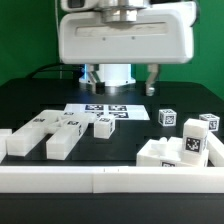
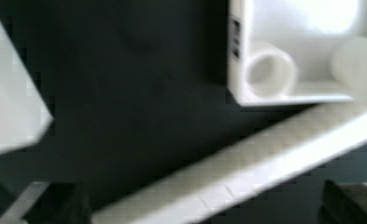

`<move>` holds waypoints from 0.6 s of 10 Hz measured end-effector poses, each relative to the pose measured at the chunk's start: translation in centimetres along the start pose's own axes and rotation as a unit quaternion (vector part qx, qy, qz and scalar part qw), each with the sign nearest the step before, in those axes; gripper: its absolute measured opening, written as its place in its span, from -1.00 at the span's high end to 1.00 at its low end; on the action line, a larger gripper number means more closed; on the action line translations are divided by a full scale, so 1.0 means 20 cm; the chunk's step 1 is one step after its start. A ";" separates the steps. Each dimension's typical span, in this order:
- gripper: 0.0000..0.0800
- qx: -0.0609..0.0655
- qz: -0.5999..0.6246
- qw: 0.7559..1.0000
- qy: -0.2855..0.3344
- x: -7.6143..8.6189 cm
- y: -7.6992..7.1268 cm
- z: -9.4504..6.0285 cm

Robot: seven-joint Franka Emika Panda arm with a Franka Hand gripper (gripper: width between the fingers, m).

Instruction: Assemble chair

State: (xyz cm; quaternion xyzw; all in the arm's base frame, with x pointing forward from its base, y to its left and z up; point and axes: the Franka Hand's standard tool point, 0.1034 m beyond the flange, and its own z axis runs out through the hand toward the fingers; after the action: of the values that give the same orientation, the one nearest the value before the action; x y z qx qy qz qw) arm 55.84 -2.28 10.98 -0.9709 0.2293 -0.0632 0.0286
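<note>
Several white chair parts with black-and-white tags lie on the black table. A slab (image 1: 20, 141), a bar (image 1: 61, 141) and a small block (image 1: 103, 127) lie at the exterior view's left. Two cubes (image 1: 167, 117) (image 1: 207, 123) and a bigger block (image 1: 176, 152) lie at its right. My gripper (image 1: 120, 82) hangs open and empty above the front of the table, touching none of them. The blurred wrist view shows the open gripper (image 2: 194, 206) over a long white bar (image 2: 251, 165), a white part with a round hole (image 2: 283, 68) and a white slab (image 2: 9, 92).
The marker board (image 1: 100, 112) lies flat beyond the gripper, behind the left parts. The long white border rail (image 1: 110, 181) runs across the front of the table. I cannot tell whether the bar in the wrist view is a chair part or the rail.
</note>
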 end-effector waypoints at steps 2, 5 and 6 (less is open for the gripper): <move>-0.62 -0.008 -0.016 1.000 0.006 -0.03 0.14 0.04; -0.62 -0.009 -0.017 1.000 0.011 -0.03 0.14 0.05; -0.62 -0.009 -0.020 1.000 0.013 -0.04 0.14 0.05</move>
State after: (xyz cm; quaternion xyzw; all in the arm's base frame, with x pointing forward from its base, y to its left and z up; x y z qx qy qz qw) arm 54.06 -4.50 9.64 -0.9745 0.2111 -0.0740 0.0153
